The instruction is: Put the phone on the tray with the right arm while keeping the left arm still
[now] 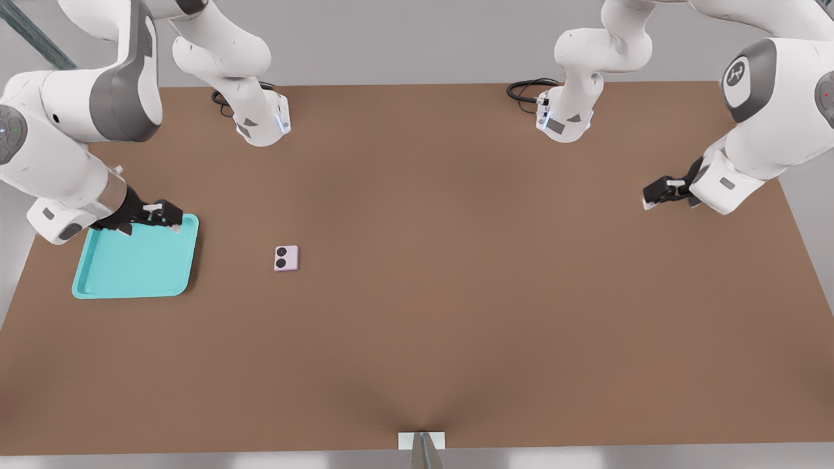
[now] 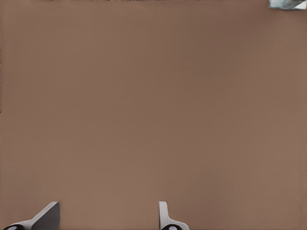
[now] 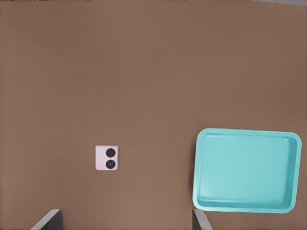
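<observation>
My gripper (image 1: pixel 171 217) is hovering over the far edge of the tray (image 1: pixel 133 277), near its far corner on the front view's right. My jaws are standing open and are holding nothing; in the right wrist view my two fingertips (image 3: pixel 48 219) are showing well apart, with bare table (image 3: pixel 153 72) between them.

The tray is lying flat near the table's edge on the front view's left, and it is carrying nothing.

The phone (image 1: pixel 287 258) is lying flat on the table (image 1: pixel 456 293), lenses up, toward the front view's right of the tray and apart from it. It is sitting clear of my jaws, not between them. In the right wrist view the phone (image 3: pixel 107 157) and the tray (image 3: pixel 204 167) are lying side by side with a strip of table between.
</observation>
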